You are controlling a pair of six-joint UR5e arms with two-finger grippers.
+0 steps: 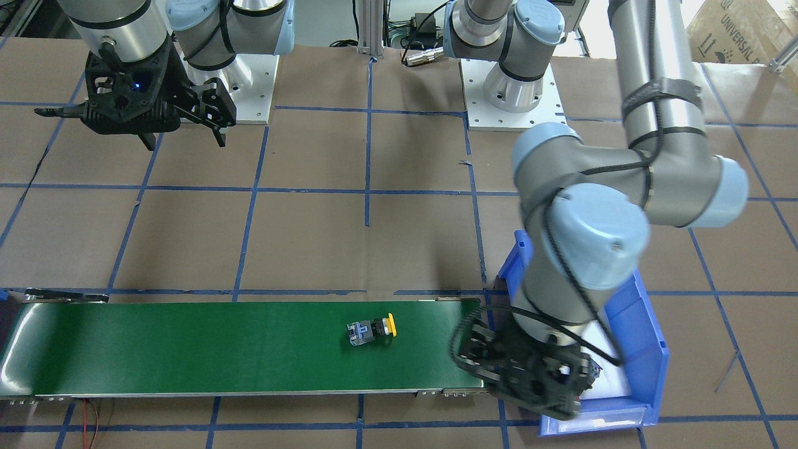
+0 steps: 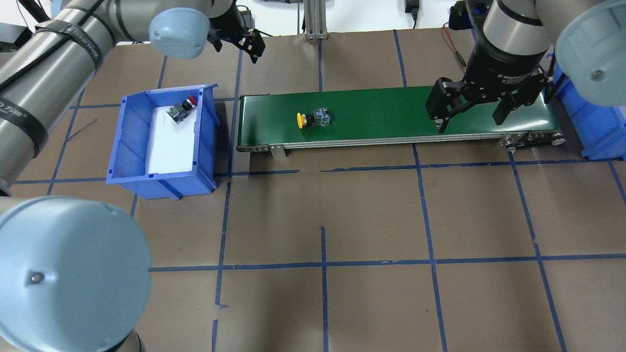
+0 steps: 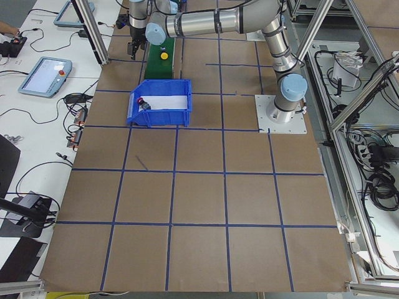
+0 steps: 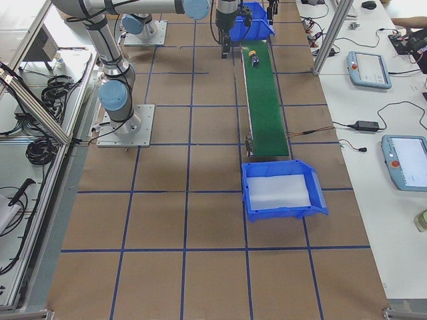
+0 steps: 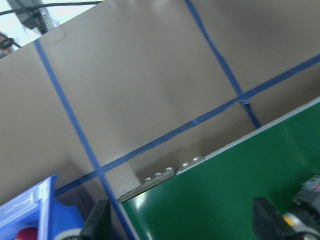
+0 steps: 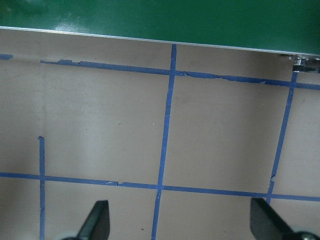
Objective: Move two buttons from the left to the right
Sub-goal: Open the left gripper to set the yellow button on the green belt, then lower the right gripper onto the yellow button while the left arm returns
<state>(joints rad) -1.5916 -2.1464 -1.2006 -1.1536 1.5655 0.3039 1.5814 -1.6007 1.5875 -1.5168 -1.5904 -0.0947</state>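
Note:
The yellow button [image 2: 313, 119] lies on its side on the green conveyor belt [image 2: 391, 110], left of its middle; it also shows in the front view [image 1: 373, 329]. The red button [image 2: 182, 110] lies in the blue bin [image 2: 128, 142] at the belt's left end. My left gripper [image 2: 235, 46] is open and empty, held high over the gap between bin and belt [image 1: 474, 352]. Its wrist view shows the red cap [image 5: 25, 234] at the lower left and the yellow button [image 5: 302, 217] at the lower right. My right gripper [image 2: 472, 115] is open and empty above bare table beside the belt.
A second blue bin [image 2: 594, 127] with a white liner stands past the belt's right end [image 4: 283, 190]. The table is brown with blue tape lines. The right wrist view shows the belt's edge [image 6: 150, 20] and bare table.

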